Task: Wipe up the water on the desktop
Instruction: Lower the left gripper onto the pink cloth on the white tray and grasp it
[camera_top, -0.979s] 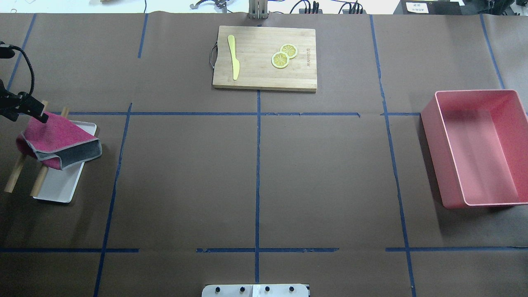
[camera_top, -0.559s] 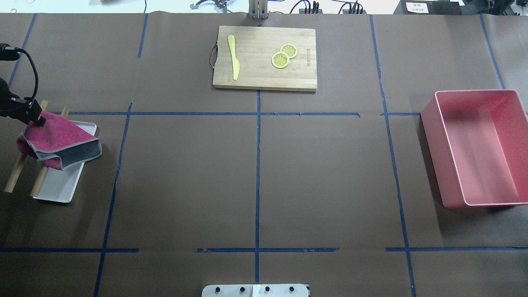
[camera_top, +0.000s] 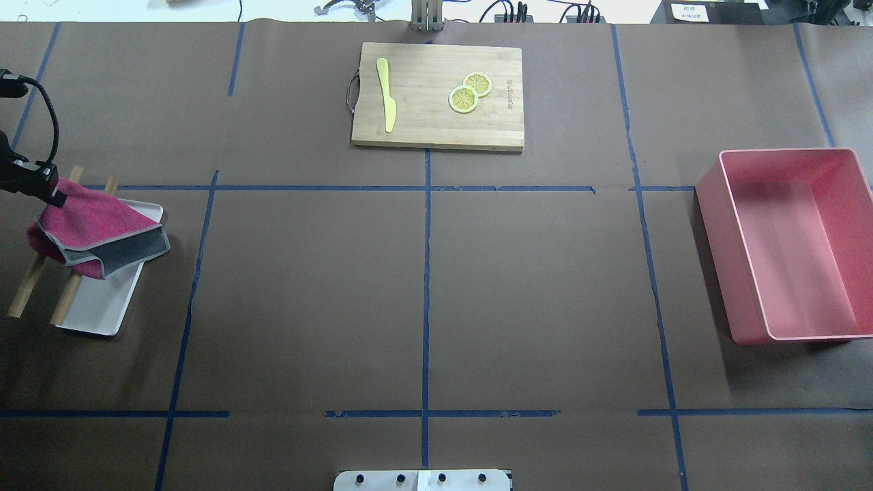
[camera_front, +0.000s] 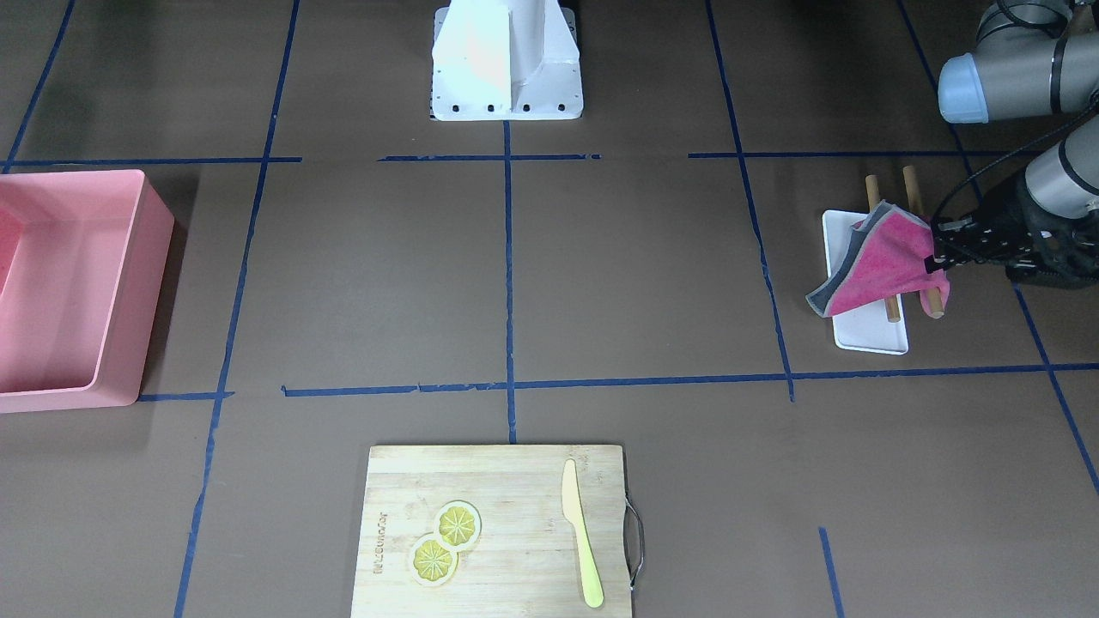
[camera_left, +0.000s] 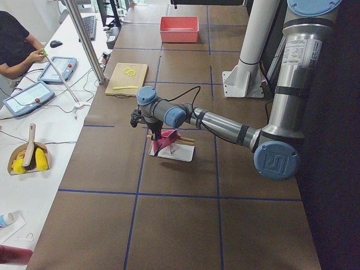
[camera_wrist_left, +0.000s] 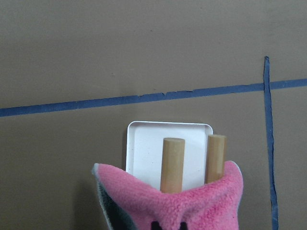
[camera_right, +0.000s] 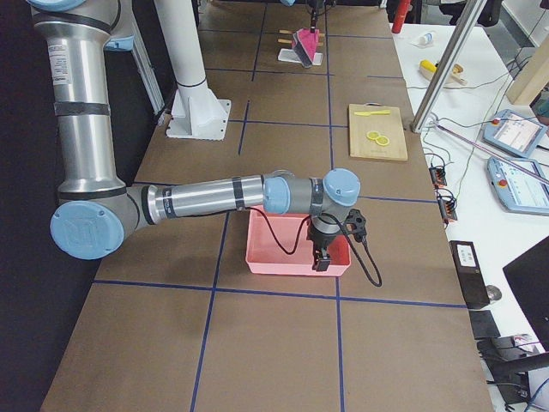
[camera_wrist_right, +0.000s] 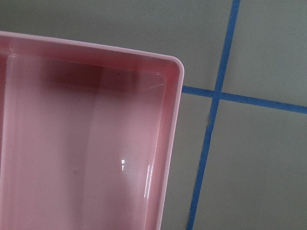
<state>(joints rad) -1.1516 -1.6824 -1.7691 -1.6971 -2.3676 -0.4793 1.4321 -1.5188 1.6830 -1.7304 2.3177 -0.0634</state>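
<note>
Overhead exterior view: we log the left gripper (camera_top: 54,198) clamped on one corner of the pink-and-grey cloth (camera_top: 92,228). The cloth drapes from it over two wooden rods (camera_top: 24,291) and the white tray (camera_top: 102,307) at the left edge of the desktop (camera_top: 307,286). The right gripper (camera_right: 323,257) hangs above the pink bin (camera_right: 283,268) at the desktop's opposite end; we cannot tell whether its jaws are parted or closed.

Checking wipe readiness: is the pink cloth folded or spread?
Folded: the pink cloth drapes doubled over two wooden rods, grey underside showing, one corner held by the left gripper.
</note>
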